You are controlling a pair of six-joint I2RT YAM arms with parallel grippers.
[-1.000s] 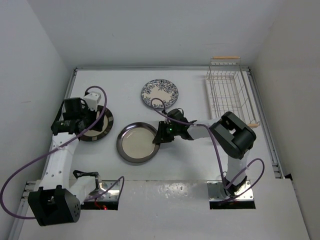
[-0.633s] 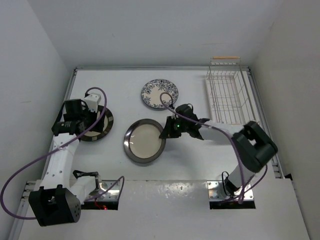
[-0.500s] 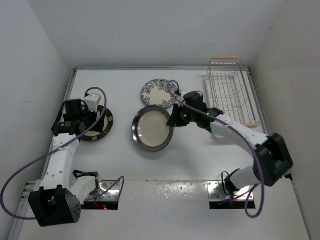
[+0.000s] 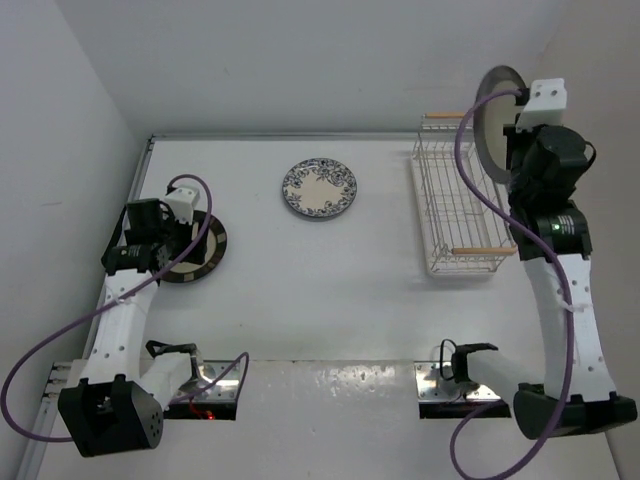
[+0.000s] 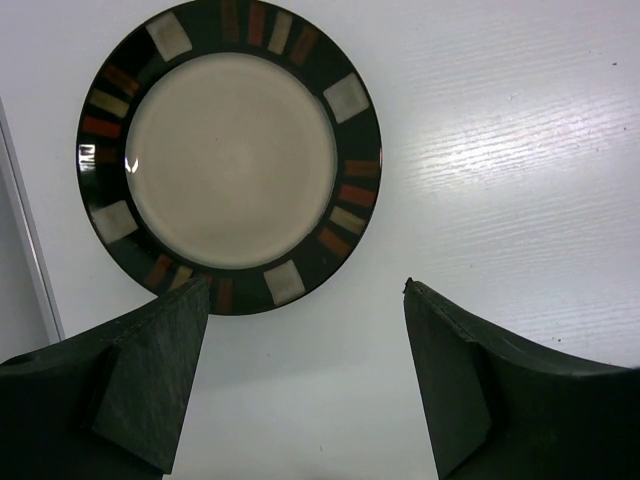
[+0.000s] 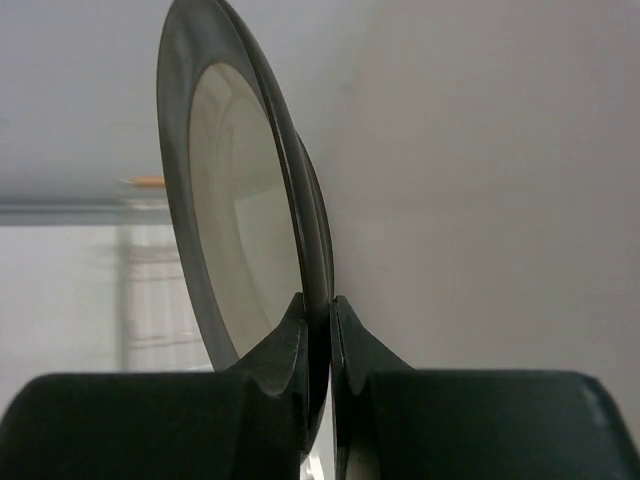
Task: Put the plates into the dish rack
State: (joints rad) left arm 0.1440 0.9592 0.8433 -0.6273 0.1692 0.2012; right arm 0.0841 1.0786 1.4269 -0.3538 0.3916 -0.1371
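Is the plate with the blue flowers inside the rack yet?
No, the flowered plate lies flat on the table, well left of the rack.

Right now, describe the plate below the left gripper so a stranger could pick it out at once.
Go to the left edge of the white table, beneath the left gripper. The plate lying flat there has a cream centre and a black rim with orange, tan and grey blocks; the blue floral plate and the plain grey-rimmed plate held by the right gripper have none.
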